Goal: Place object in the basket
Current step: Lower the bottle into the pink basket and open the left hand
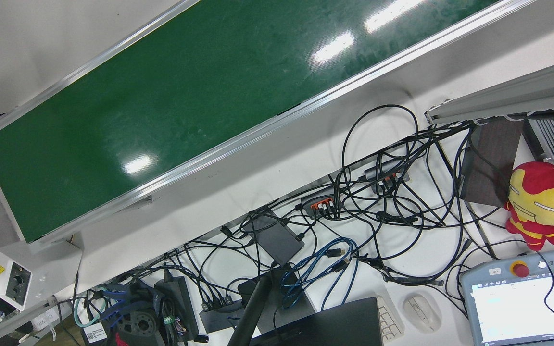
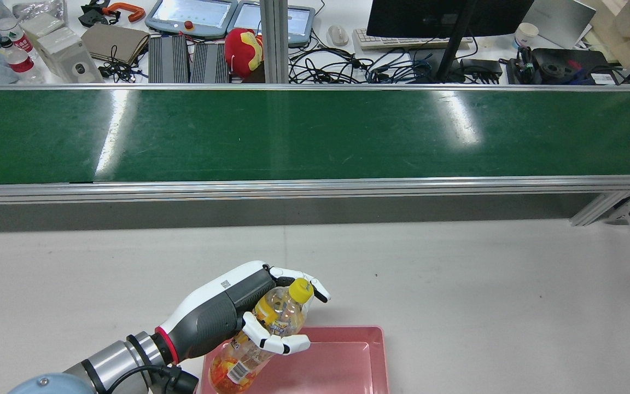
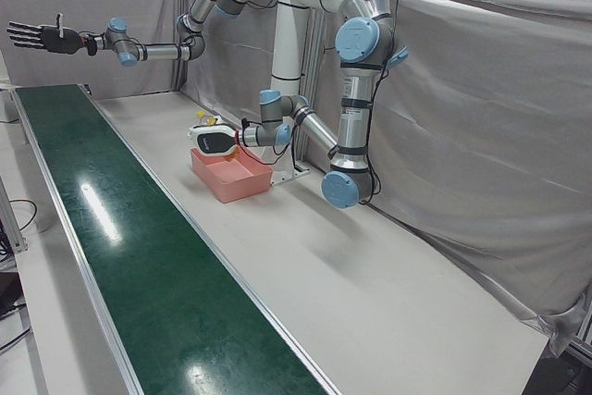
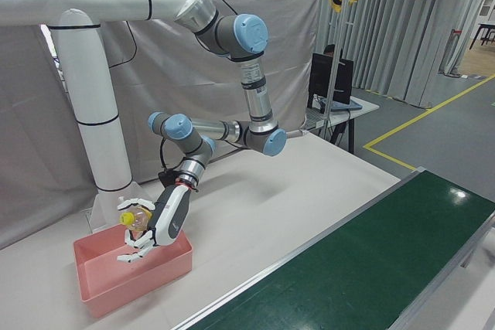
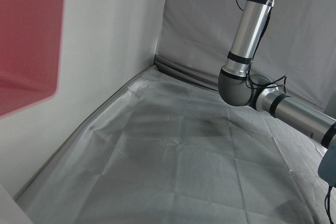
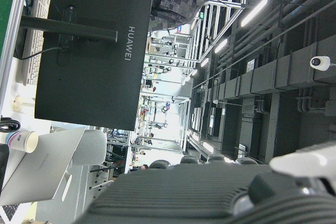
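One bottle [image 2: 260, 338] is tilting, yellow cap toward upper right, above the pink basket [image 2: 348, 364] at lower centre; its label is possibly unreadable. Left hand [image 2: 238, 314] fingers are gripping it; right hand [image 3: 42, 37] fingers are spreading open.

Long green conveyor belt [image 2: 315, 134] with aluminium side rails runs along the white counter's [image 2: 457, 284] far edge. Grey fabric curtain [image 3: 462, 136] hangs behind the near edge. Past the belt: cluttered white desk [image 1: 267, 192], tangled black cables [image 1: 387, 192], black Huawei monitor [image 6: 89, 45]. Ceiling lights glare on the belt.
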